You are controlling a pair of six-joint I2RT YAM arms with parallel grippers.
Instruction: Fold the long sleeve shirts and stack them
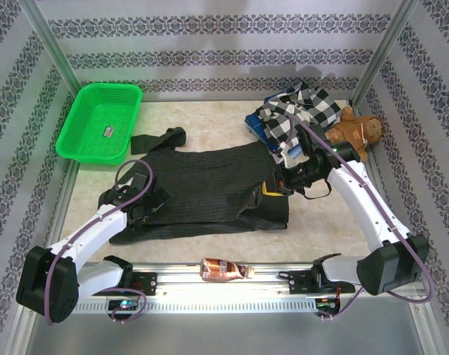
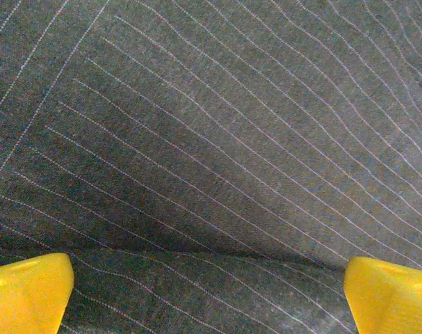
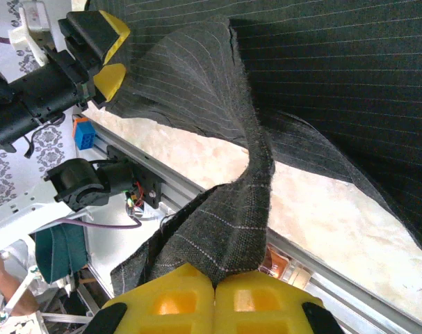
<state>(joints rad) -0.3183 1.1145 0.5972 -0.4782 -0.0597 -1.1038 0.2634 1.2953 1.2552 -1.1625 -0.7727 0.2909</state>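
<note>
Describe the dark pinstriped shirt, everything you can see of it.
The dark pinstriped shirt is charcoal woven cloth with thin pale stripes, lying mostly flat in the middle of the table. One sleeve trails toward the green basket. The right hand is shut on a pinched, raised edge; the left hand hangs open over its left side.

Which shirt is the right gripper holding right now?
The dark pinstriped shirt spread mid-table; the right gripper is shut on a fold of it. The checked shirt lies bunched at the back.

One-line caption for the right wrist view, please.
Right tool shut on a raised fold of the charcoal pinstriped shirt.
</note>
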